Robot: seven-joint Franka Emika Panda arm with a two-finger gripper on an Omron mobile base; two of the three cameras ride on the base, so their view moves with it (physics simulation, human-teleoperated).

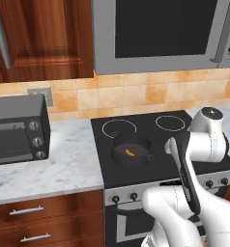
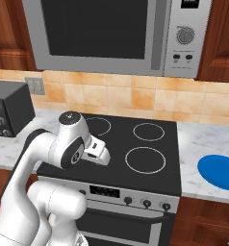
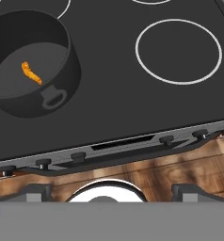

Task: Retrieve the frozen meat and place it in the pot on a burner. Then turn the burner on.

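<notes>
You see the stove (image 3: 114, 113) with bare glass from 12 to 3 o'clock and its knob edge near the bottom. The pot (image 3: 62, 80) sits at 10 o'clock, meat (image 3: 31, 73) inside. Your gripper (image 3: 113, 193) hangs wide open, empty.

Round dark grey metal pot (image 3: 34, 70): matt. Flat black glass stovetop (image 3: 109, 80): smooth. White veined marble counter (image 1: 64, 169): polished. Brown wood drawers (image 1: 44, 222): glossy.

pot (image 1: 131, 147): 1 | frozen meat (image 1: 129, 153): 1 | blue plate (image 2: 221, 171): 1 | toaster oven (image 1: 18, 129): 1 | microwave (image 2: 111, 33): 1
</notes>
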